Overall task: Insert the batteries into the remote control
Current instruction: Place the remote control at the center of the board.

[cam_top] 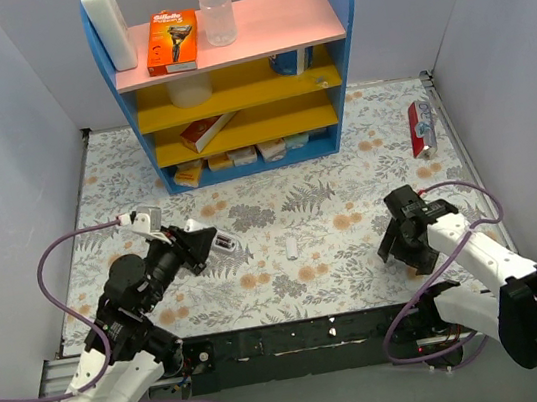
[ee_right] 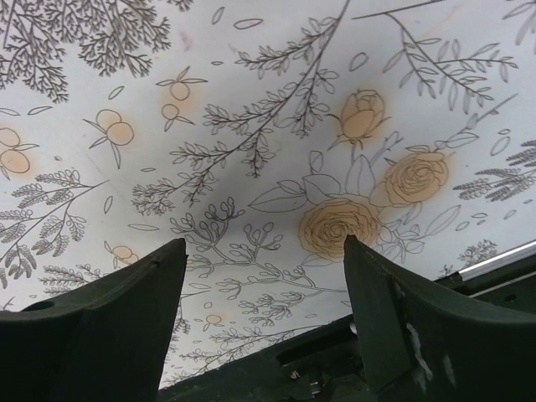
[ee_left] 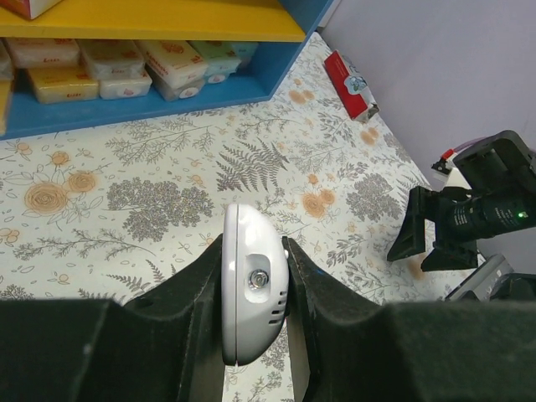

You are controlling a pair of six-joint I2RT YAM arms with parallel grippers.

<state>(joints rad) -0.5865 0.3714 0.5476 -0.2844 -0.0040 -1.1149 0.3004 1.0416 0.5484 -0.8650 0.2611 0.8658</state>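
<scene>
A: Left end effector (ee_left: pixel 255 251) clamped narrow on the white remote (ee_left: pixel 251 293). Right side?
B: Right end effector (ee_right: pixel 262 251) wide, empty, low over the floral counter (ee_right: pixel 251 100). Only the top view shows a small pale piece (cam_top: pixel 292 249) mid-counter, between both arms; possibly a battery, too small.

One remote (ee_left: pixel 254 285), one shelf (cam_top: pixel 261 18), one razor box (cam_top: pixel 172 41), two bottles (cam_top: pixel 108 25) (cam_top: pixel 215 7).

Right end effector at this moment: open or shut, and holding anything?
Open and empty. The right end effector has its fingers wide apart, with only the floral tablecloth showing between them.
</scene>
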